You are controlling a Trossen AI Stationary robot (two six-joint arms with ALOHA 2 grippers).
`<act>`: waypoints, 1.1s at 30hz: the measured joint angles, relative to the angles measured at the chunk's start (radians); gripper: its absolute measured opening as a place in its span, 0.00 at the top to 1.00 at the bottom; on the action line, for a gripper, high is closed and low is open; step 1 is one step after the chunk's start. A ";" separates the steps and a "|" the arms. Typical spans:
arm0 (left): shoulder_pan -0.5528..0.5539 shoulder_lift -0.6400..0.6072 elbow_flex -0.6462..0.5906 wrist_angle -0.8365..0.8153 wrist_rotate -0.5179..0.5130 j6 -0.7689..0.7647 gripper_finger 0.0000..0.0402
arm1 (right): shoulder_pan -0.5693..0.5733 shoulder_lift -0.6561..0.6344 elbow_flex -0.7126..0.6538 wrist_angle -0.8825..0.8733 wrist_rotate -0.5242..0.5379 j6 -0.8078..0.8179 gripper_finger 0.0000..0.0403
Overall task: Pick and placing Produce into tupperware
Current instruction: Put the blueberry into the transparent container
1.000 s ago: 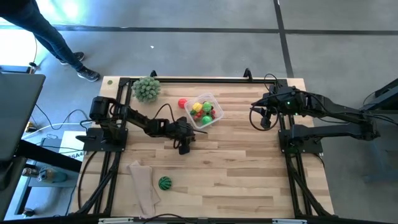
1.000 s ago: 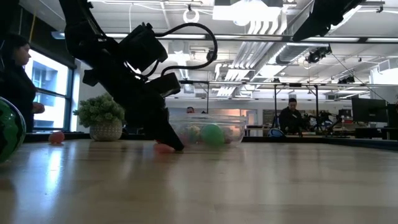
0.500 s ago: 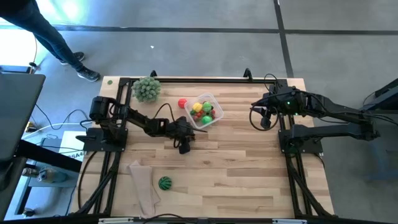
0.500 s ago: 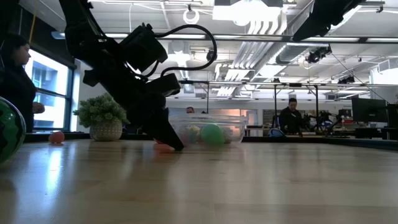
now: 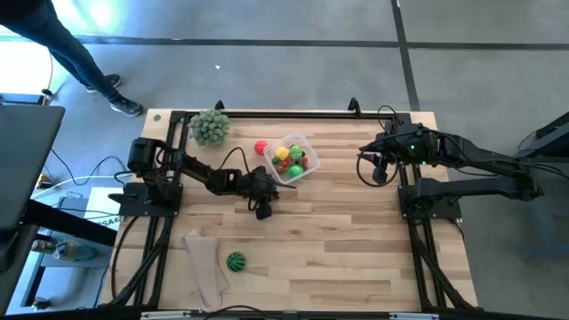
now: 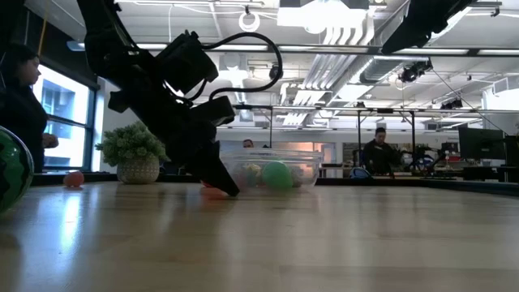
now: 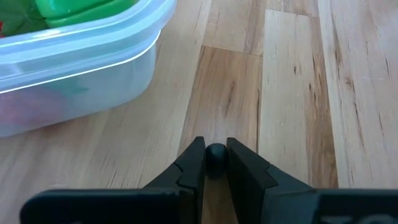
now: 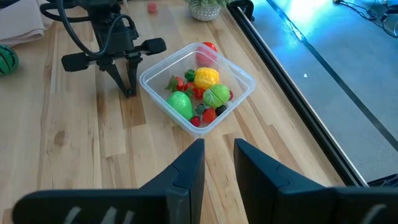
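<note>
The clear tupperware (image 5: 292, 158) stands at the table's far middle, with yellow, green and red produce (image 8: 200, 87) inside. A tiny dark berry (image 7: 216, 151) lies on the wood just near of it, between the fingers of my left gripper (image 7: 216, 163), which is shut on it. A red fruit (image 5: 260, 147) sits left of the tupperware. A striped watermelon ball (image 5: 235, 261) rests near the front edge. My right gripper (image 5: 380, 171) hangs raised at the table's right, open a little, with nothing between its fingers (image 8: 219, 155). My left gripper pinches the dark berry's two sides (image 7: 211, 155) between its fingertips (image 7: 194, 163). The fingers slant down from the table's left side, their tips at the wood (image 6: 229, 191). The berry rests on the table.
A pale-green leafy ball (image 5: 209, 126) stands at the far left corner. A beige cloth (image 5: 206, 267) lies at the near left beside the watermelon ball. A person (image 6: 20, 97) stands beyond the table's left, another (image 6: 378, 150) far behind. The table's middle and right show bare wood.
My left gripper's fingers have drawn closer together on the berry, while the arm has stayed in place.
</note>
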 joint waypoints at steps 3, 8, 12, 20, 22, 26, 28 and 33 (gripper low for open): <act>0.000 -0.004 0.000 0.000 0.001 -0.002 0.87 | 0.000 0.000 0.000 0.000 0.000 0.000 0.81; 0.000 -0.020 -0.002 -0.001 0.023 -0.011 0.87 | 0.000 0.000 0.000 0.000 0.000 0.000 0.81; -0.001 -0.059 -0.005 -0.036 0.078 -0.029 0.90 | 0.000 0.000 0.000 0.000 0.000 0.000 0.81; -0.002 -0.159 -0.005 -0.054 0.126 -0.029 0.89 | 0.000 0.000 0.000 0.000 0.000 0.000 0.81; -0.002 -0.185 -0.005 -0.053 0.124 -0.029 0.89 | 0.000 0.000 0.000 0.000 0.000 0.000 0.81; -0.003 -0.240 -0.003 -0.036 0.123 0.001 0.89 | 0.000 0.000 0.000 0.000 0.000 0.000 0.81; -0.002 -0.269 -0.003 -0.007 0.108 0.013 0.89 | 0.000 0.000 0.000 0.000 0.000 0.000 0.81; 0.000 -0.353 -0.001 0.080 0.064 0.072 0.88 | 0.000 0.000 0.000 0.000 0.000 0.000 0.81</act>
